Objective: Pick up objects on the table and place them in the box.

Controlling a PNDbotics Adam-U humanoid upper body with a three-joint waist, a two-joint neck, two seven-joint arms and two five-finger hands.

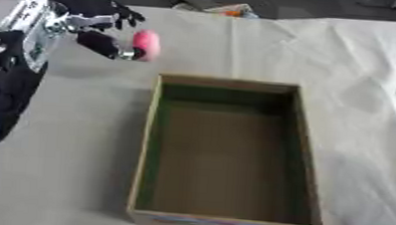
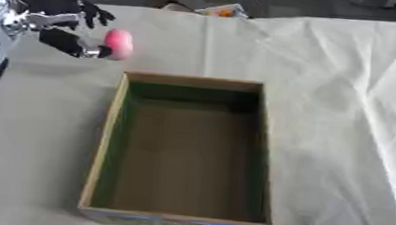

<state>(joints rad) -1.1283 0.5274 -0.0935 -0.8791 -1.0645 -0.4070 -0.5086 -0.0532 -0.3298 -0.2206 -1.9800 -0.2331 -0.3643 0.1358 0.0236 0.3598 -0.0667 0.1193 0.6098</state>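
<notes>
Left eye view — left hand (image 1: pixel 99 25) at pink object (image 1: pixel 147 44)

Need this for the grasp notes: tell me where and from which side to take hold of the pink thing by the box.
Grip the pink ball across its middle, coming from its left, as the left hand already does. It looks round, about as tall as wide, so thumb and fingers probably fit best on opposite sides. The box lies just below it.
</notes>
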